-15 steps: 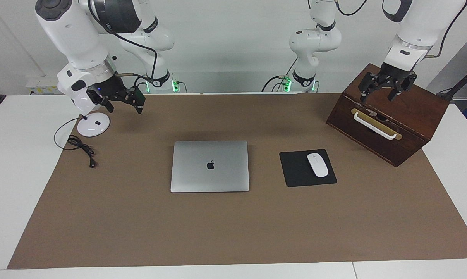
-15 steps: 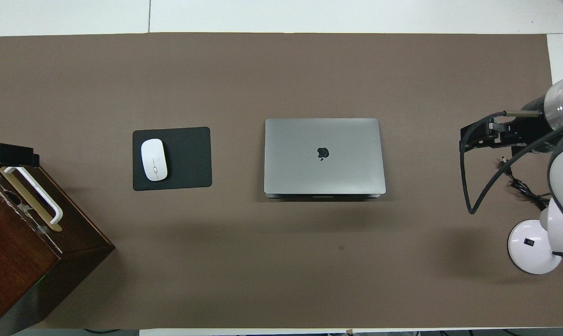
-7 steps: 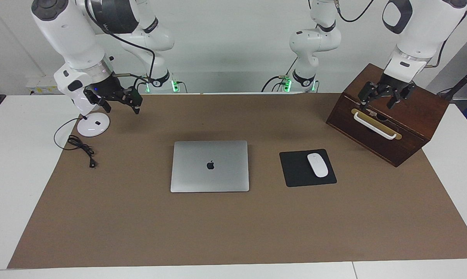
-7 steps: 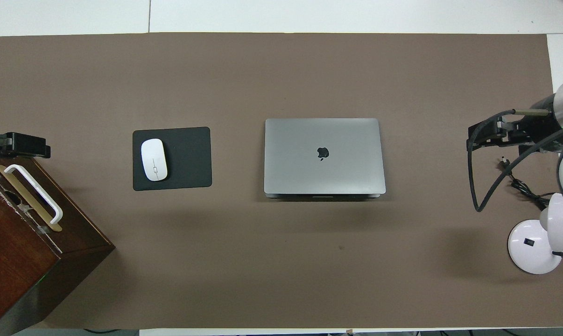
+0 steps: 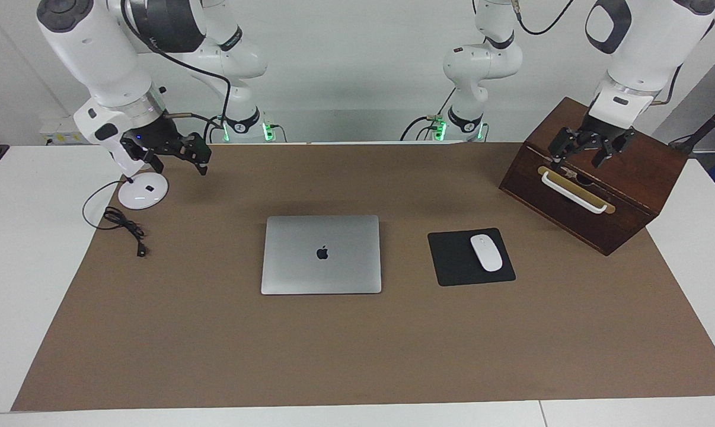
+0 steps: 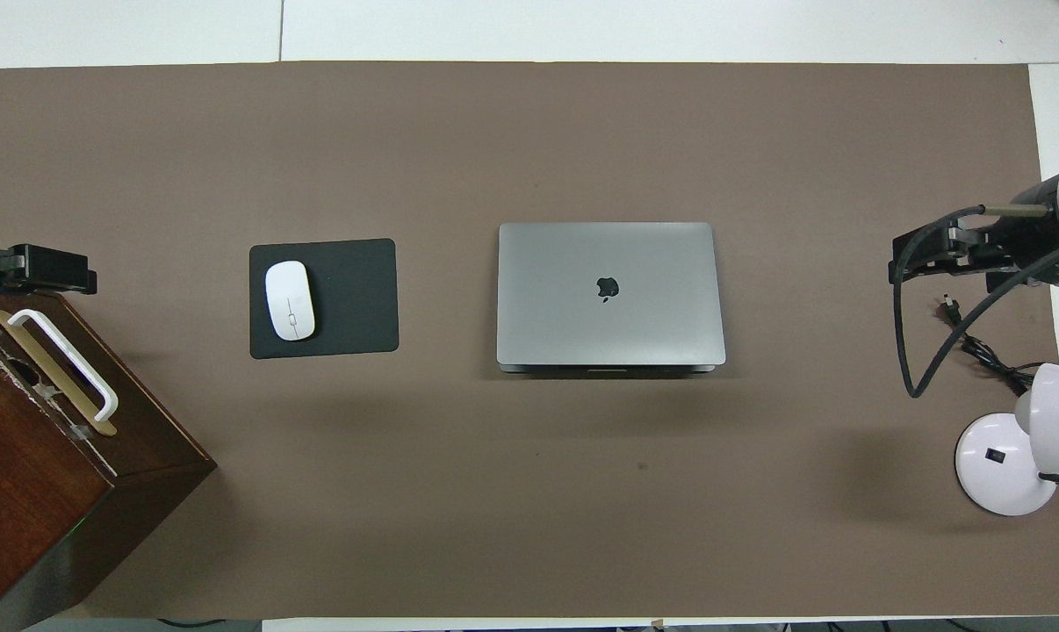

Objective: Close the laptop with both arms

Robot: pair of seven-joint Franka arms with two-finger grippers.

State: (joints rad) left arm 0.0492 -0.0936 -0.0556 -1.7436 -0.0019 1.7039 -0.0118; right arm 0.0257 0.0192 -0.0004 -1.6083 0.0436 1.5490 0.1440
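The laptop (image 5: 321, 254) lies flat and closed on the brown mat (image 5: 357, 356), logo up, at the middle of the table. A black mouse pad (image 5: 452, 261) carrying a white mouse (image 5: 486, 252) lies just beside it, toward the left arm's end.

Risks, judged from this arrangement: with the lid already down, any further pressing by either arm could load the thin lid or slide the laptop across the mat. A descent started from the present wide stance could also sweep the right gripper (image 5: 179, 155) across the white round lamp base (image 5: 143, 191) and its black cable (image 5: 123, 224), or knock the left gripper (image 5: 589, 148) against the wooden box (image 5: 630, 178) and its white handle (image 5: 573, 192), because each hangs near those items.

Position relative to the grippers: the right gripper hangs in the air over the mat's corner near the lamp base, its fingers spread and empty. The left gripper hangs over the top of the wooden box, fingers likewise spread and empty. The laptop lies between the two, well apart from both and touched by neither.
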